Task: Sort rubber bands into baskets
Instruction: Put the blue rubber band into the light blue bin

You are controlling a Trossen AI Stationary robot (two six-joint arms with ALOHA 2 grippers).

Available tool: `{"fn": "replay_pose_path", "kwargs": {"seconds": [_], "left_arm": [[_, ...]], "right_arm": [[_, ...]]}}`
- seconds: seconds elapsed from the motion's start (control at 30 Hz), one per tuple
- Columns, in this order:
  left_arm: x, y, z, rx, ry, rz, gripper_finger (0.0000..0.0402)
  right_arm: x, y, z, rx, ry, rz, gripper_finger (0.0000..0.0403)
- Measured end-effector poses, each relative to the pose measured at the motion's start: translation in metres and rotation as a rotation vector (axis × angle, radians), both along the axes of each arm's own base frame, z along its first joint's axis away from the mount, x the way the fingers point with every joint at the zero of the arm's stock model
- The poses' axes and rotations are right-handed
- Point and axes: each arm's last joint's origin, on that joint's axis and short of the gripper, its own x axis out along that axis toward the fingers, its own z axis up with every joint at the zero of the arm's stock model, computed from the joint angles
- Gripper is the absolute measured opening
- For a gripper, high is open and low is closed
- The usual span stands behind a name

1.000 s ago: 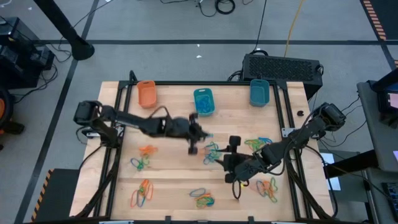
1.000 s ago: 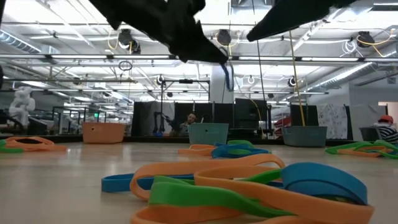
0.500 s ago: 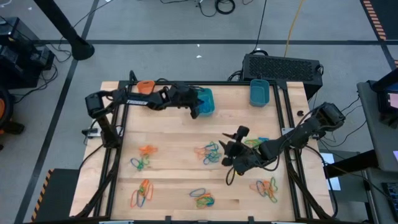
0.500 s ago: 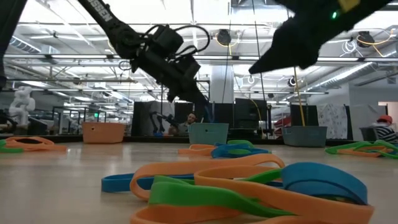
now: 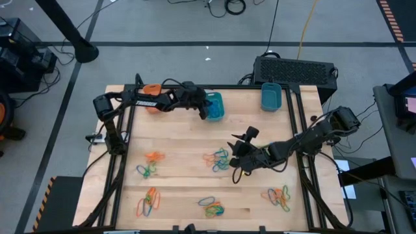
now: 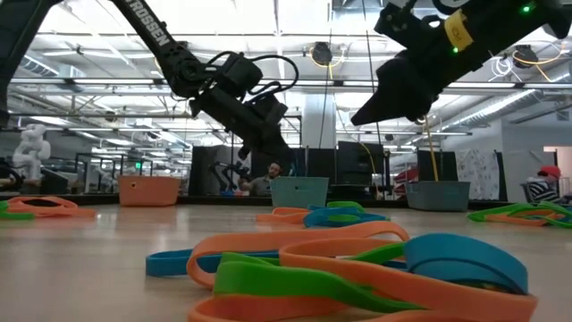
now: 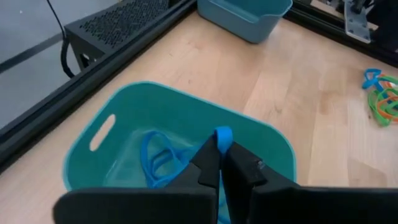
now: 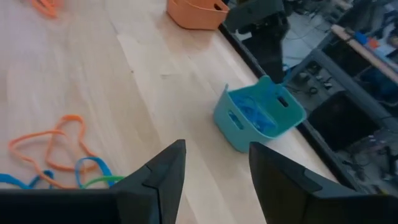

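A blue rubber band [image 7: 222,138] sits pinched between the tips of your left gripper [image 7: 222,163], whose fingers are pressed together on it directly above the middle teal basket [image 7: 130,112]. Below the tips, inside that basket, more blue bands [image 7: 155,158] already lie loose on its floor. In the high view the left gripper [image 5: 204,109] hangs at the basket's near-left edge, the arm stretched along the table's far side, passing over the orange basket [image 5: 153,91] behind it. Farther off to the gripper's right, the second teal basket [image 5: 270,96] stands at the far edge, well apart.

Your right gripper [image 5: 235,151] hovers in the air near the table's middle, fingers spread apart and holding nothing. Just beside its tips on the left lies a mixed cluster of bands [image 5: 218,159] in blue, orange and green. Behind it, toward the right edge, lies another cluster [image 5: 278,195]. Four more piles sit well apart from it: an orange-and-green one [image 5: 149,166], one at the near-left corner [image 5: 149,201], one at the near edge [image 5: 211,206], and one near the near-right corner.
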Motion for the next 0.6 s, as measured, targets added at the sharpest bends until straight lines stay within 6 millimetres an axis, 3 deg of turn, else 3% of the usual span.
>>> {"fn": "replay_pose_path", "kwargs": {"seconds": [0.43,0.6], "left_arm": [[0.008,0.003,0.015,-0.050,0.057,-0.030,0.0142],[0.012,0.005,0.029,-0.092,0.108,-0.046,0.0161]], "right_arm": [[0.001,-0.002,-0.001,0.016,0.012,0.014,0.0169],[0.001,-0.002,-0.001,0.015,0.014,0.014,0.0169]]}}
